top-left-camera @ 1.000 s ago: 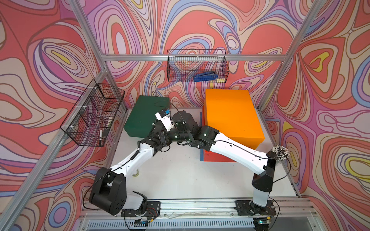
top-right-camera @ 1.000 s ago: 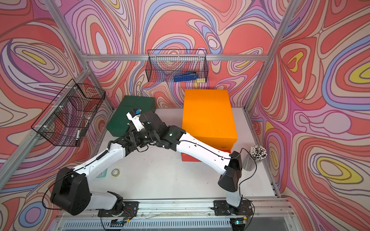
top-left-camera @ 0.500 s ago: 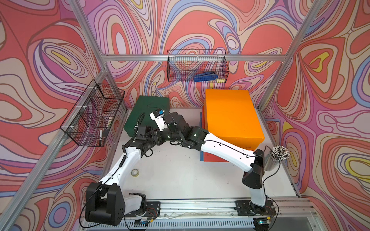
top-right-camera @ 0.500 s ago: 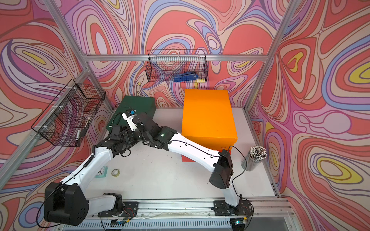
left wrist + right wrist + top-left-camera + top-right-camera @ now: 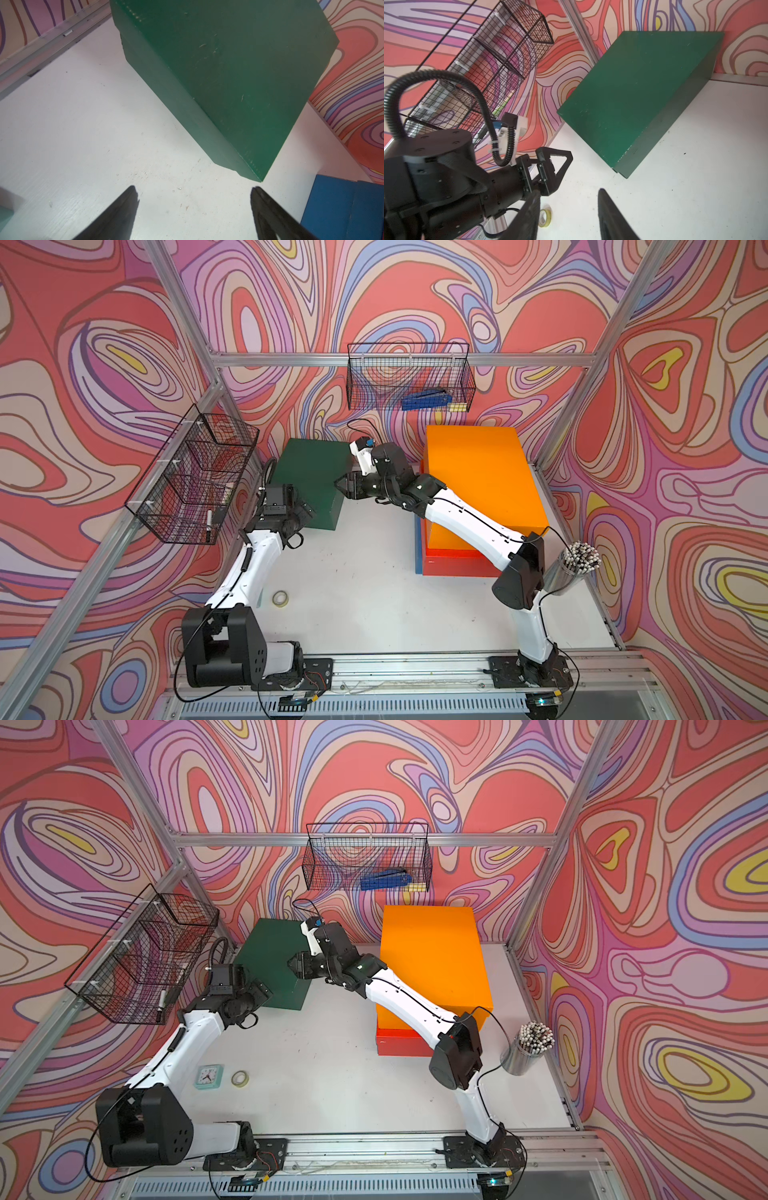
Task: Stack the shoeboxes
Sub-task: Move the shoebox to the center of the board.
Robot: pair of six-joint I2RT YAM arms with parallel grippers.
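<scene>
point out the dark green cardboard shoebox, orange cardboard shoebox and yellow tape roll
dark green cardboard shoebox (image 5: pixel 309 462), in a top view, lid centre
orange cardboard shoebox (image 5: pixel 478 475), in a top view, lid centre
yellow tape roll (image 5: pixel 548 219), right wrist view, outer wall

Walls (image 5: pixel 415 290) in swirling red, pink, purple and blue, aluminium frame bars (image 5: pixel 332 359) at the corners; scuffed white counter (image 5: pixel 365 593); black wire basket (image 5: pixel 195 472) on the left wall, second wire basket (image 5: pixel 409 377) on the far wall; even light
</scene>
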